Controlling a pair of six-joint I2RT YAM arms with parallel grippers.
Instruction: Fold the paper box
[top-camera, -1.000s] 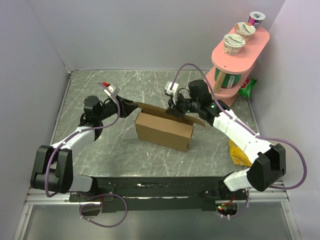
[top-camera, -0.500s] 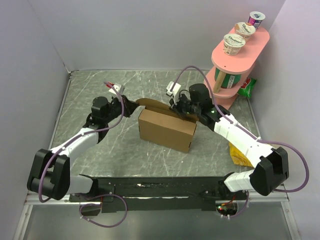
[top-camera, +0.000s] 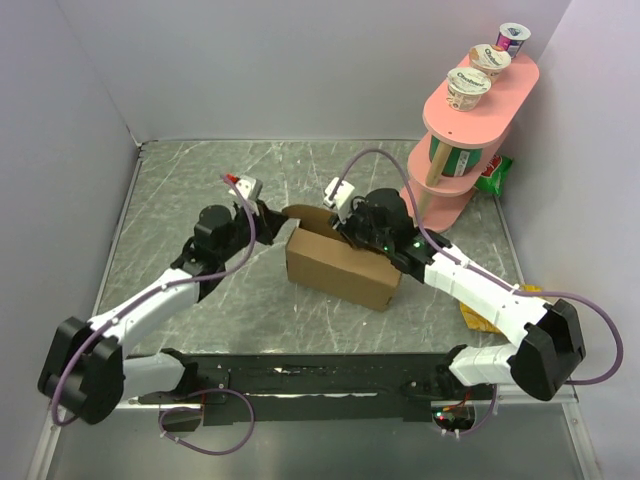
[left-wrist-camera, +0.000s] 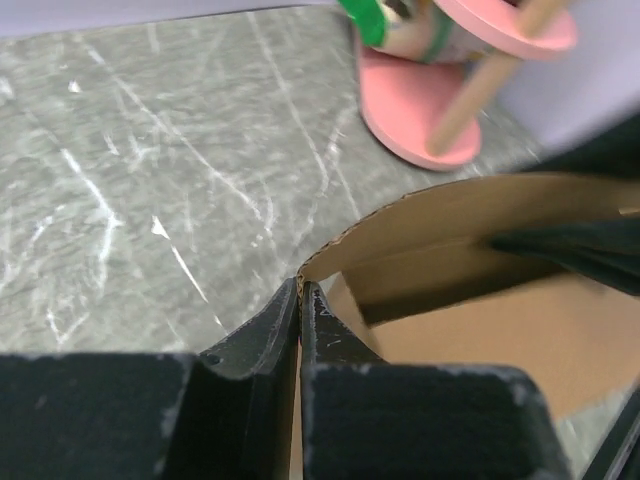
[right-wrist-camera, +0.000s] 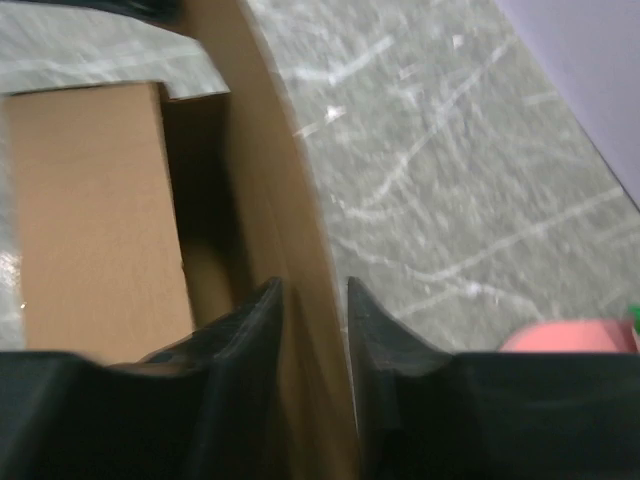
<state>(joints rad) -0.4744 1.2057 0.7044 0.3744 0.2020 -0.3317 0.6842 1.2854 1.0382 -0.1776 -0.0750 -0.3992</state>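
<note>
The paper box (top-camera: 340, 270) is plain brown cardboard, standing mid-table with its lid flap (top-camera: 305, 215) raised and curled at the back. My left gripper (top-camera: 268, 213) is shut on the left edge of that flap; in the left wrist view its fingertips (left-wrist-camera: 301, 285) pinch the cardboard edge, and the flap (left-wrist-camera: 450, 210) bows away to the right. My right gripper (top-camera: 345, 228) is at the box's back rim. In the right wrist view its jaws (right-wrist-camera: 314, 285) stand apart, with the flap (right-wrist-camera: 290, 200) running between them and the box's inside (right-wrist-camera: 90, 200) to the left.
A pink three-tier stand (top-camera: 465, 120) with yogurt cups is at the back right, near the right arm. A green packet (top-camera: 494, 175) lies behind it and a yellow bag (top-camera: 480, 305) by the right edge. Walls close in on the left, back and right.
My left gripper has moved in and shut on the flap's edge. My right gripper, shut before, has let its jaws part. The box has shifted slightly right and nearer.
</note>
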